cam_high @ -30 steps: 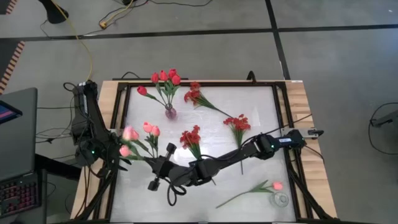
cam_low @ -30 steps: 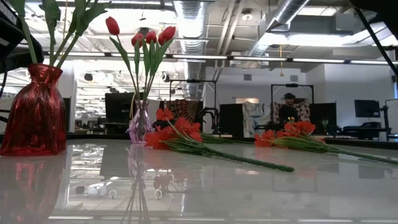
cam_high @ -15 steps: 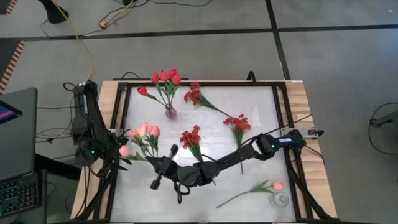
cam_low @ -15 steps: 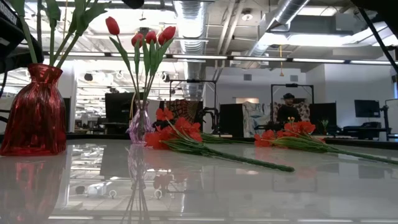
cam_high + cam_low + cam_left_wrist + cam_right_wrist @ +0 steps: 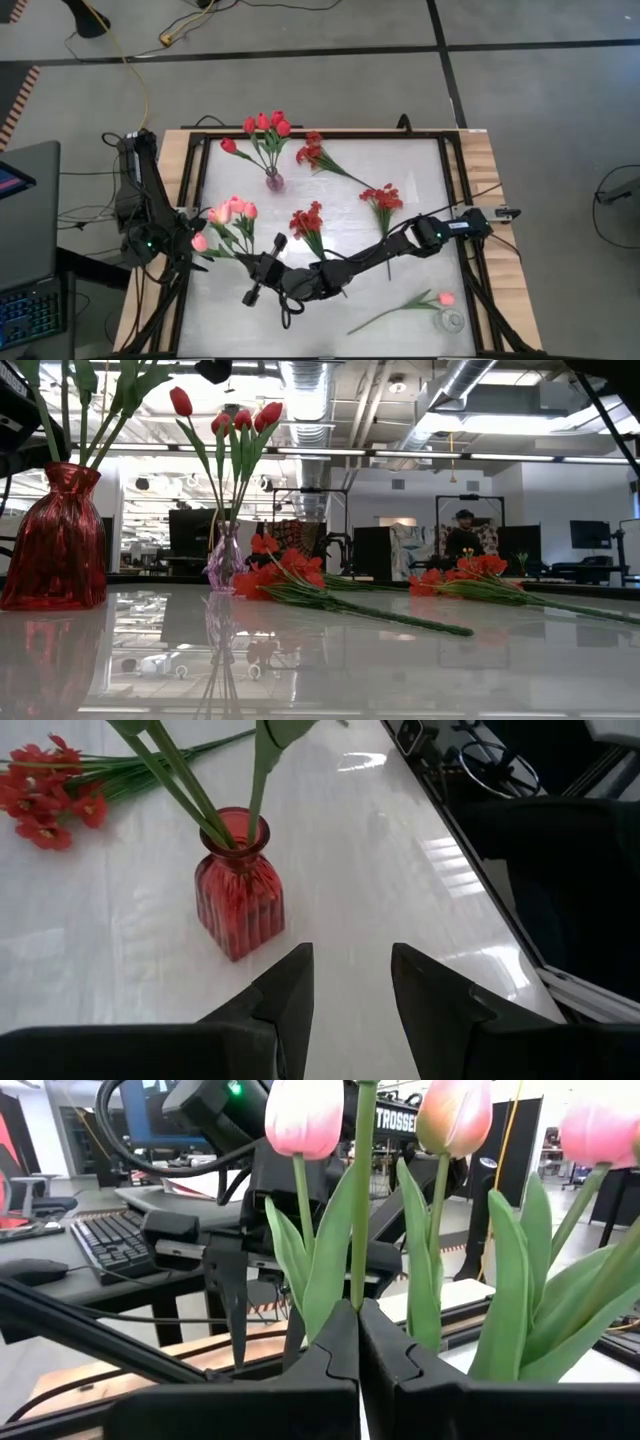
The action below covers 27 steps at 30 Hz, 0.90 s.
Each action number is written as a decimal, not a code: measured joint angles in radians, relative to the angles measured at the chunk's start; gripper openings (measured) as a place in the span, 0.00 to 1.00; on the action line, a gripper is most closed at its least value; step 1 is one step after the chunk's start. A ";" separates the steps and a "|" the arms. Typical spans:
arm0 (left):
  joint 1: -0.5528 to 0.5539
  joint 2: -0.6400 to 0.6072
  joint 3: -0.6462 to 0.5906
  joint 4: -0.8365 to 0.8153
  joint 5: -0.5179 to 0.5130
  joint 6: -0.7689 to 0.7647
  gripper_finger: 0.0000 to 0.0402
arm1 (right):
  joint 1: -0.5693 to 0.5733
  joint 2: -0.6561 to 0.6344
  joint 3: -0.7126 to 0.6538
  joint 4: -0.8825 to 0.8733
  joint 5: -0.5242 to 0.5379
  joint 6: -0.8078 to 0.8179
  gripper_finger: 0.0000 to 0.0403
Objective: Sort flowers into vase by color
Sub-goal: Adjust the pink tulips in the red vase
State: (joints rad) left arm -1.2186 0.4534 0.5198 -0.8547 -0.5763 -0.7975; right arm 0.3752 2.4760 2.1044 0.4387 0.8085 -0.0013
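A red ribbed vase point(image 5: 236, 896) point(image 5: 55, 540) stands near the table's left edge with green stems in it and pink tulips point(image 5: 232, 209) above. My right gripper point(image 5: 358, 1315) point(image 5: 243, 260) reaches across from the right and is shut on one pink tulip's stem over that vase. My left gripper point(image 5: 350, 990) waits open just left of the vase, touching nothing. A small purple-pink vase point(image 5: 224, 557) at the far side holds red tulips point(image 5: 265, 125). Three sprays of red blossoms point(image 5: 308, 219) lie on the table. One pink tulip point(image 5: 440, 298) lies near the right front corner. My right gripper pinches the pink tulip's thin green stem point(image 5: 356, 1280) between its two fingertips, some way below the bloom. The fingers lie level, coming from the table's right side, across the stem. The stem stands upright, and its lower part point(image 5: 62, 420) reaches down into the red vase's mouth.
A clear glass point(image 5: 452, 321) stands beside the lying pink tulip at the right front. Black frame rails point(image 5: 455, 190) run along the table's edges. Bare white tabletop point(image 5: 400, 260) lies in the middle and right. A laptop point(image 5: 30, 200) sits off the table's left.
My right gripper has sunk a little with the pink tulip. The bloom has shifted toward the other pink tulips over the red vase, and the stem has come down upright into the vase's mouth. My left gripper has kept still.
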 joint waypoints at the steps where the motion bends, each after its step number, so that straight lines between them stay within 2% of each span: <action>1: 0.000 0.000 0.000 0.000 0.000 0.000 0.31 | 0.000 0.000 0.000 0.000 0.000 0.000 0.05; 8: 0.000 0.000 0.000 0.000 -0.012 0.000 0.31 | -0.003 -0.001 0.000 -0.026 0.001 0.001 0.05; 17: 0.000 0.000 0.000 0.000 -0.012 0.000 0.31 | -0.013 0.068 0.000 0.053 0.014 0.013 0.05; 27: 0.000 0.000 0.000 0.000 -0.026 0.000 0.31 | -0.021 0.065 0.001 -0.081 0.005 0.091 0.05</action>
State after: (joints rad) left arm -1.2182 0.4538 0.5198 -0.8547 -0.6028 -0.7975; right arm 0.3546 2.5408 2.1056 0.3576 0.8139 0.0893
